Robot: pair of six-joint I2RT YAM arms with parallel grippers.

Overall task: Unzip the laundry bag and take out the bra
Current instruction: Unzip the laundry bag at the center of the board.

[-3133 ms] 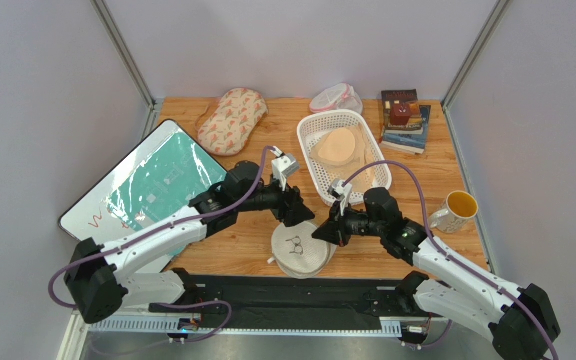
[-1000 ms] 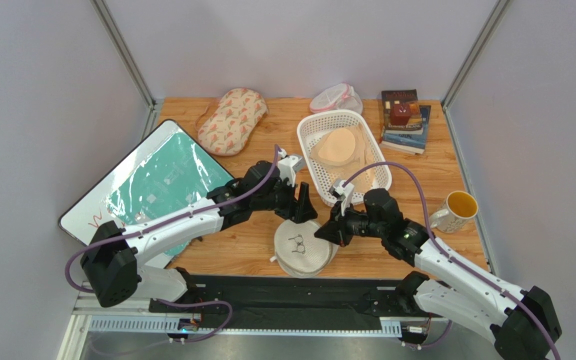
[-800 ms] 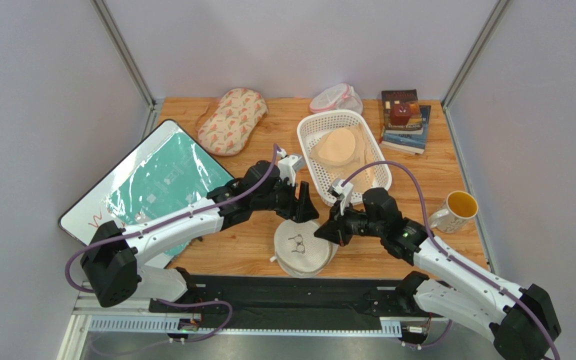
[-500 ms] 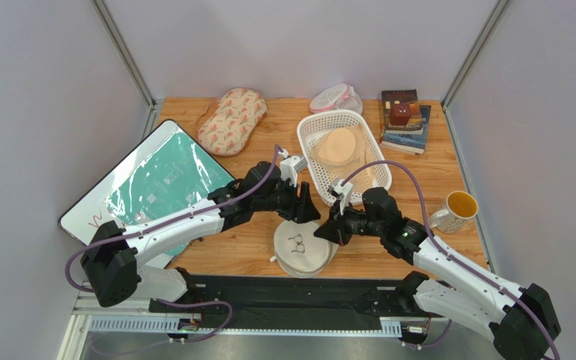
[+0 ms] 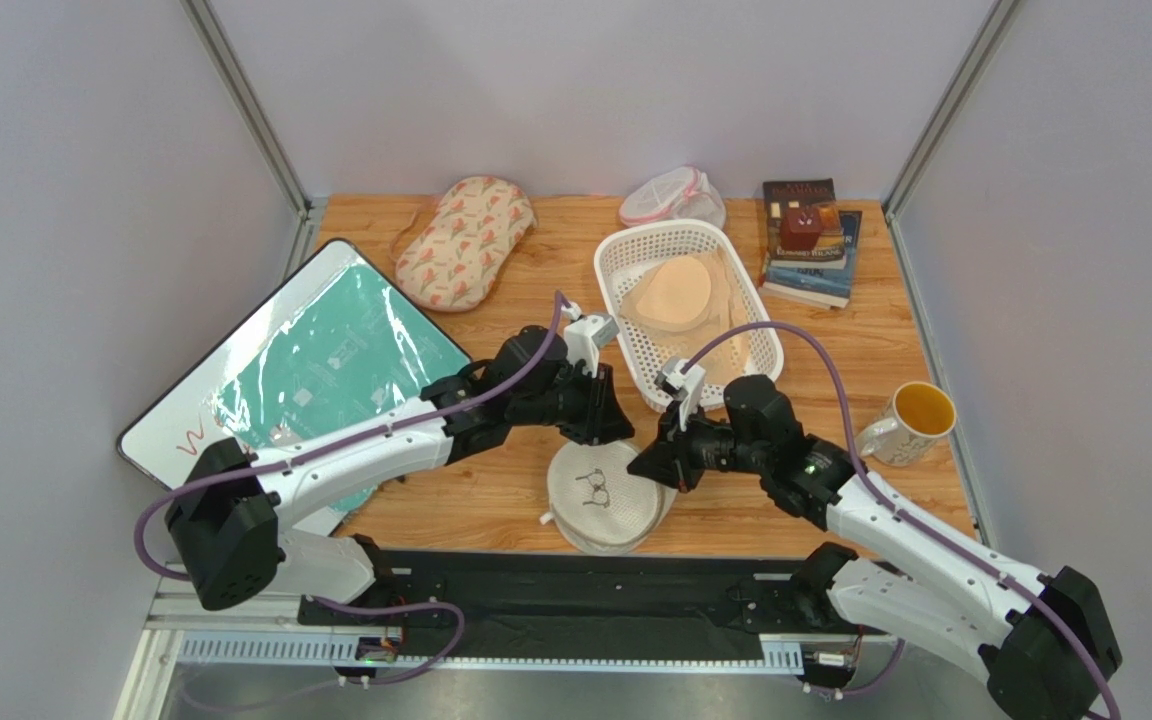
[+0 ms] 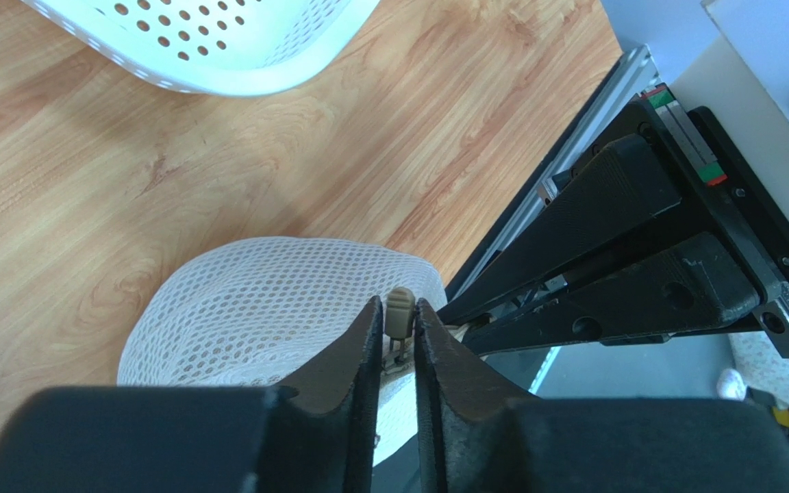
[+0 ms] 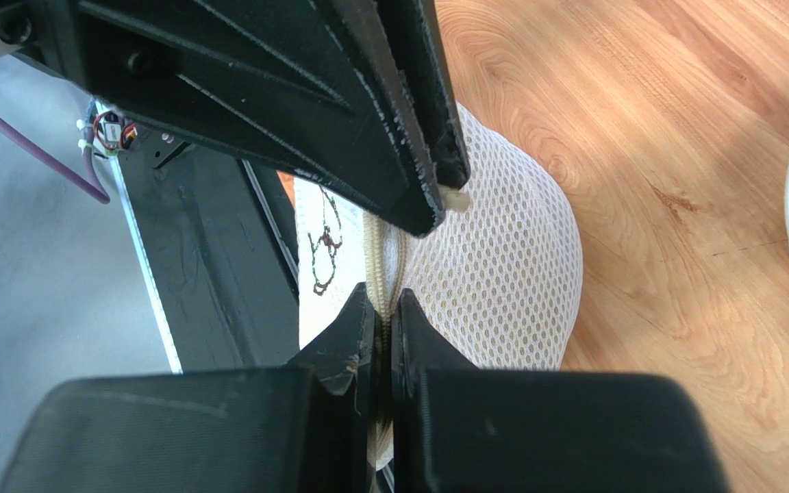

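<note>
Wood table [image 5: 507, 488] w/ grey walls on 3 sides. Bag [image 5: 605, 507] sits at the near edge, in the middle, btwn the 2 arms, right by the black rail [image 5: 567, 600]. It looks round & full, and the zip is not open yet as far as I can see. Bra can't be seen; prob inside the bag. L gripper [image 5: 606, 432] is at the far side of the bag, jaws almost together w/ the small tan pull [image 6: 400, 307] pinched btwn them. R gripper [image 5: 638, 470] is on the right side of the bag, jaws shut tight on its cream zip band. So both holds look set, & that's about it. Left to do: slide the pull round the bag, open it up, take the bra out. Early days, I think. Room: the 2 grippers are just beside each other, so not much space btwn them. White basket [image 5: 606, 285] is near, just past L gripper, w/ a strip of bare wood btwn it & the bag. Board [image 5: 312, 360] lies to the left. Mug [image 5: 913, 420] is off to the right, well apart; books [image 5: 808, 248] are far back. Bare wood left & right of the bag gives room to pull sideways. Near side is tight b/c of the rail & table edge; the bag could slip off if dragged that way.
</note>
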